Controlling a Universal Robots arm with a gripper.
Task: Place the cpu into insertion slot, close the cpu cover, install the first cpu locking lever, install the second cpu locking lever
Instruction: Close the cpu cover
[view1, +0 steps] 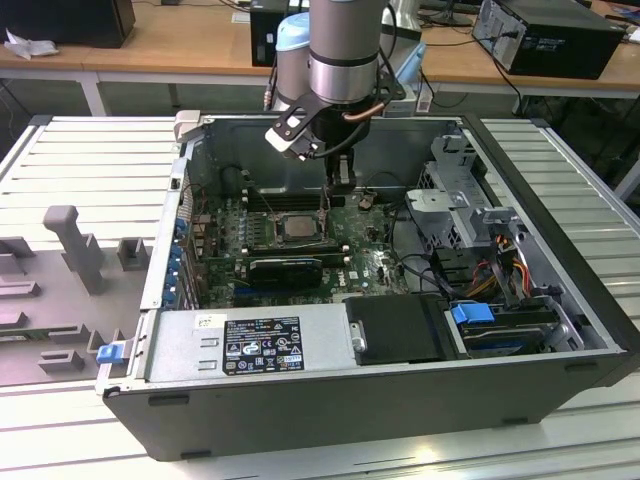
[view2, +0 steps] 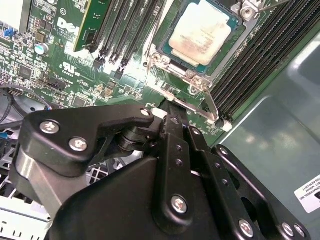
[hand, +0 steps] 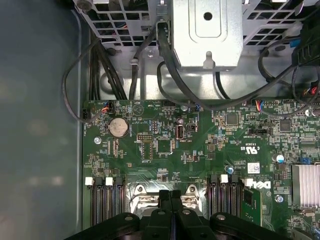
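Gripper: the gripper (hand: 171, 199) has its two black fingers (hand: 164, 202) pressed together with only a thin line between them. It points down into the open computer case (view1: 300, 400), low over the motherboard (hand: 200, 150).
Fingertips: in the second wrist view the gripper (view2: 169, 107) ends right at the metal edge of the socket. It seems to touch a small metal part there, but I cannot tell for sure.
The cpu: the cpu (view2: 202, 32) lies flat in the insertion slot (view1: 258, 222), silver top up, just beyond the fingertips. In the exterior view the cpu (view1: 297, 226) is slightly below and beside the gripper (view1: 338, 190).
The cpu cover: the cpu cover (view2: 186, 71) stands up beside the chip. It is not lowered around it.
Locking lever: one thin locking lever (view2: 211, 102) runs along the socket side, close beside the fingers.
Memory slots: the long black memory slots (hand: 107, 200) stand on both sides of the gripper.
Farther out: a coin battery (hand: 118, 127) sits on the board ahead of the gripper, and past it a metal drive cage (hand: 207, 30) with black cables (hand: 165, 60).
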